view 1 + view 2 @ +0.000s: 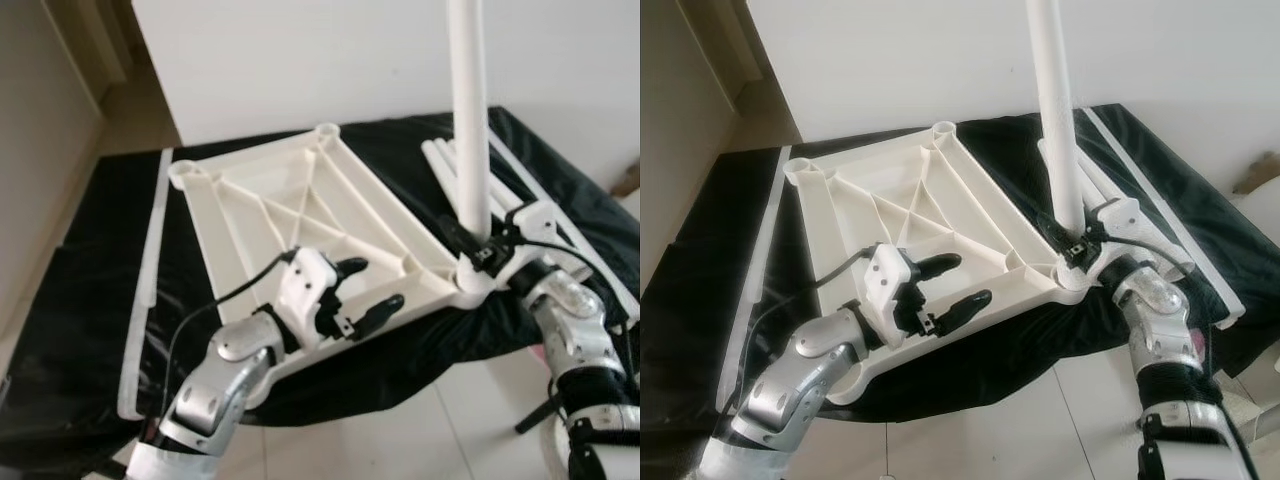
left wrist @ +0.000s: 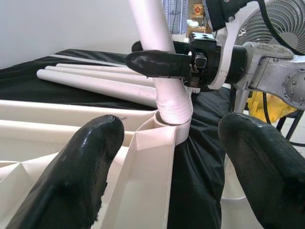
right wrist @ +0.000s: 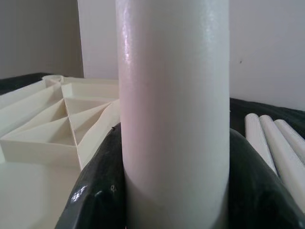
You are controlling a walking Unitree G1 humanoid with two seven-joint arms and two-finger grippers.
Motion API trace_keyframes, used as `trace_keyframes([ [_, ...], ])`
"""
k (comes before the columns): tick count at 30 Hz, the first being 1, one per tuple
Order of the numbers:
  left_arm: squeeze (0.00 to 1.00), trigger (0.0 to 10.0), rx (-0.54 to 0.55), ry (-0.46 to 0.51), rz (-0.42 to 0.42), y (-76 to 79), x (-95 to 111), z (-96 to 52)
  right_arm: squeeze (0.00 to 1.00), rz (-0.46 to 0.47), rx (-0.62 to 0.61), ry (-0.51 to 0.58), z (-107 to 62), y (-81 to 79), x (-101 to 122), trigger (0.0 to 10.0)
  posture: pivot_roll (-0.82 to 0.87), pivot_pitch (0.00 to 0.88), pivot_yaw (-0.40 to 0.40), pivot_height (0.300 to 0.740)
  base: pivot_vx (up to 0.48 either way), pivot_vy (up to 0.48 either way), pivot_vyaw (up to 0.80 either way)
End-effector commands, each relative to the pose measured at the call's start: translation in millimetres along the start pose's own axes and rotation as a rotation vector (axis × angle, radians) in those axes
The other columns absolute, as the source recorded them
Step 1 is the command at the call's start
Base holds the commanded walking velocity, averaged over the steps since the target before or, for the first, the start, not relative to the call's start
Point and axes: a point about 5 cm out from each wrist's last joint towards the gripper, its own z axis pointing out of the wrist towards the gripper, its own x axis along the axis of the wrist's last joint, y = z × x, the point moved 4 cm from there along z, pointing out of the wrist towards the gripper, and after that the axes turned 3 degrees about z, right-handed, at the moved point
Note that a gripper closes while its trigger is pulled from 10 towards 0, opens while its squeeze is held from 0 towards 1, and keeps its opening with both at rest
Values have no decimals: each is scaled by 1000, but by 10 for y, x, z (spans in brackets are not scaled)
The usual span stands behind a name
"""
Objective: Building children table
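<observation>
A: White ribbed plastic tabletop [image 1: 300, 215], upside down on a black plastic sheet [image 1: 100, 260] spread over a raised surface. Round sockets at the corners, diagonal ribs across the underside.

B: And the long white plastic table leg [image 1: 470, 120]?

A: Upright in the near right corner socket [image 1: 470, 285], threaded end seated in the collar, as seen from the left wrist view.

B: Right gripper [image 1: 1080, 240]?

A: Clamped round the table leg just above the socket, one black finger [image 3: 95, 191] on each side of the tube, pressed against it.

B: Left gripper [image 1: 365, 290]?

A: Spread apart, grasping nothing. Hovering over the near edge of the tabletop, fingers pointed toward the socket, one finger [image 2: 81, 167] over the ribbed underside, the other [image 2: 267, 167] past the edge over the black sheet.

B: Anything else on the sheet?

A: Three more white plastic legs [image 1: 500, 180] lying side by side behind the right gripper, just beyond the upright one. Long white plastic strip [image 1: 150, 270] lying along the left edge of the sheet. White wall [image 1: 300, 60] behind, pale tiled floor [image 1: 450, 420] in front.
</observation>
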Motion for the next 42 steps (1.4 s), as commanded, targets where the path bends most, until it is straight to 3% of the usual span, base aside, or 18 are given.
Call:
trace_keyframes([
  [1,0,10000,16,-14,9,-24,-15,-36,0,-13,-34,7,-75,-74,-87,10000,0,0,45,740,0,0,0],
  [8,0,10000,19,-14,7,-23,-14,-46,0,-29,-85,32,-137,-122,-105,10000,1,0,48,740,0,0,0],
  [10,0,10000,15,-16,6,-22,-10,-53,0,-91,-161,75,-177,-179,-90,10000,-3,0,67,740,0,0,0],
  [13,0,10000,6,-18,6,-19,-7,-55,0,-95,-223,110,-203,-241,-90,10000,-6,0,77,740,0,0,0],
  [23,0,10000,-11,-21,5,-10,-3,-47,0,-20,-301,167,-99,-331,-53,10000,-6,0,90,740,0,0,0],
  [34,0,10000,-6,-18,4,1,8,-43,0,80,-430,163,1,-188,-116,10000,4,0,79,740,0,0,0],
  [42,0,10000,-3,-21,5,1,5,-47,0,136,-440,140,53,-206,-203,10000,7,0,77,740,0,0,0],
])
